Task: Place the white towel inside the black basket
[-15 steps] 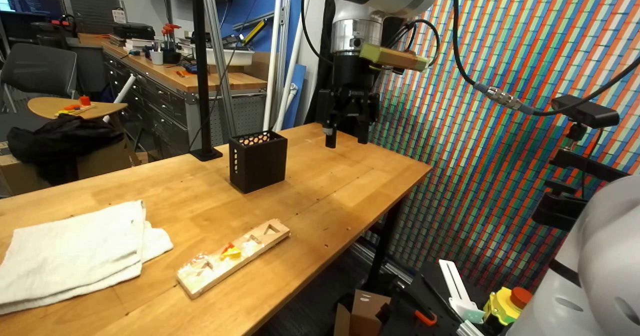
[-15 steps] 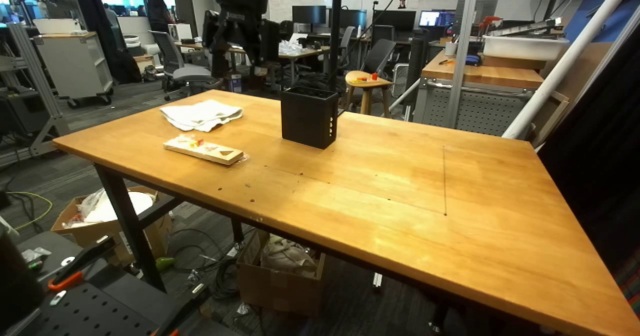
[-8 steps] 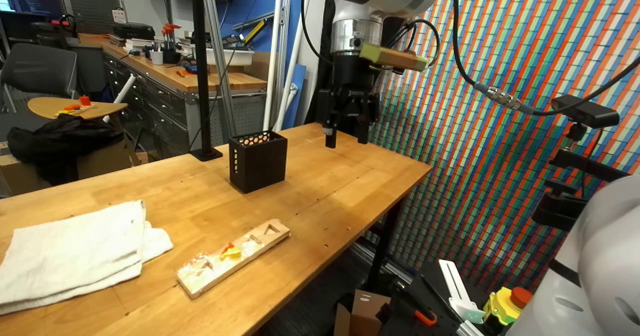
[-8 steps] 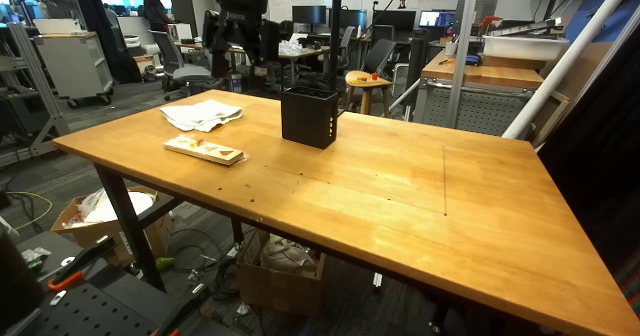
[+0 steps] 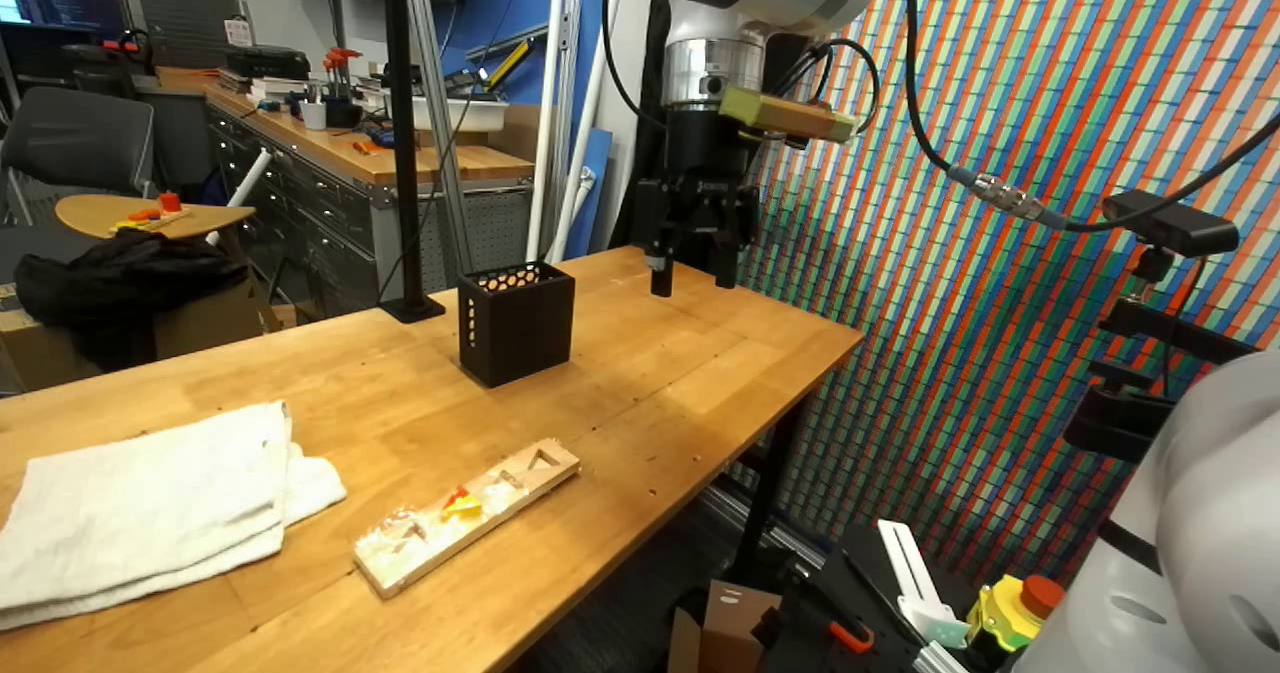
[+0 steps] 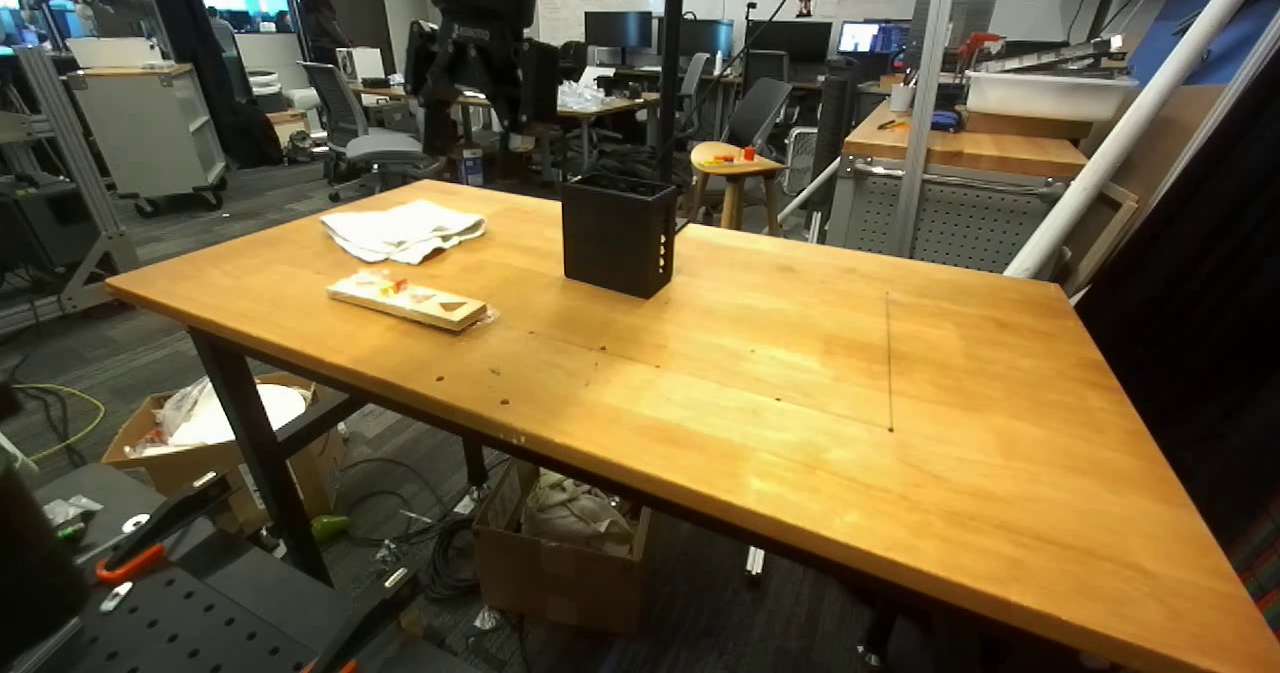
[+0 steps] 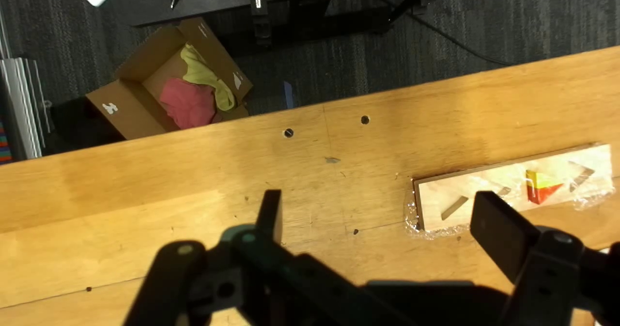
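Observation:
The white towel (image 5: pixel 150 513) lies folded and rumpled flat on the wooden table, seen also as the white towel (image 6: pixel 405 231) in an exterior view. Farther along the table the black basket (image 5: pixel 520 328) stands upright, its top open and its visible end perforated; the same basket (image 6: pixel 615 238) looks dark inside. Above the tabletop hangs my gripper (image 5: pixel 694 278), pointing down, apart from both towel and basket. In the wrist view the gripper (image 7: pixel 378 207) has its fingers wide apart and holds nothing. Part of the basket shows in that view.
A pale wooden board (image 5: pixel 470 513) with coloured pieces, wrapped in clear plastic, lies between towel and table edge; the board (image 7: pixel 513 185) shows below the fingers. A black post (image 5: pixel 400 153) rises behind the basket. Cardboard boxes (image 6: pixel 560 563) sit under the table.
The arm, gripper, towel and basket have not moved. Only a person far in the background has shifted.

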